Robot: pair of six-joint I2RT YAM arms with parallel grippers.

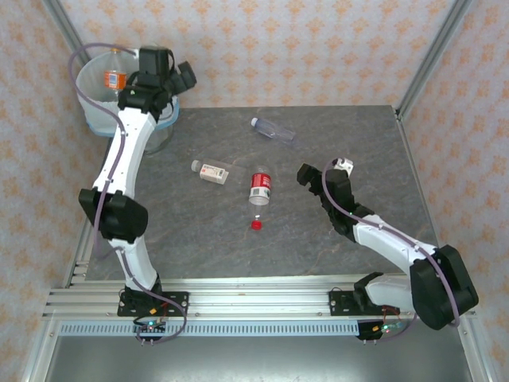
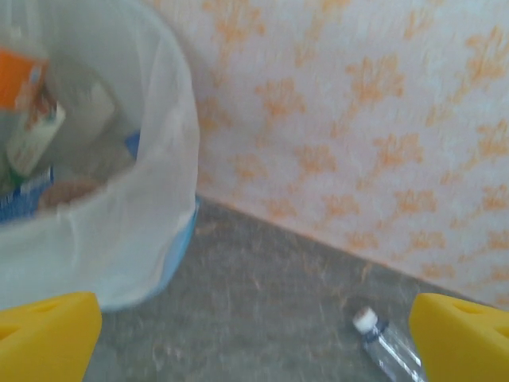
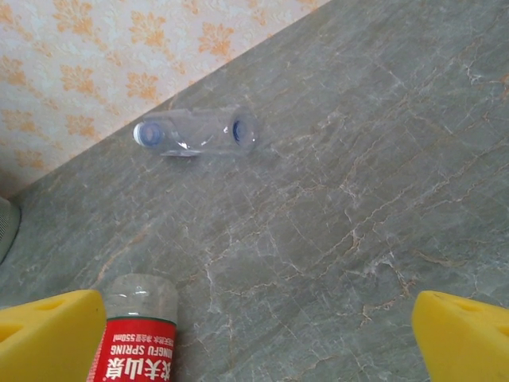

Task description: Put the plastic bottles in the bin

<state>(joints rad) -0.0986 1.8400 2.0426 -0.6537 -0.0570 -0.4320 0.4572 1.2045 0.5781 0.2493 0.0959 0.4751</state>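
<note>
Fingers (image 2: 48, 338) of left gripper (image 2: 254, 342): spread wide, holding nothing; hovering just beside the bin (image 2: 119, 239), upper left of the overhead frame. Fingers (image 3: 48, 334) of right gripper (image 3: 254, 342): likewise wide apart, empty; poised right of centre in the overhead frame, above the table (image 1: 199, 239).

Bottles in bin: orange-label bottle (image 1: 115, 78) upright on top; others dimly visible through the liner, count unclear.

Bottles on table, three, all lying down:
- clear bottle (image 1: 273, 129), upper centre, near the back edge
- white-label bottle (image 1: 211, 171), centre left
- red-label bottle (image 1: 261, 187), centre, near the right gripper
- red cap (image 1: 256, 224) still on it

Handling, as a judgement: apparently empty and thin-walled, so light, springy, liable to dent under a hard squeeze; round and smooth, so prone to roll or slip away; best taken across the middle of the body, at the label where there is one, jaws crosswise to the long axis; red-label bottle the handiest next pick for the right gripper.
</note>
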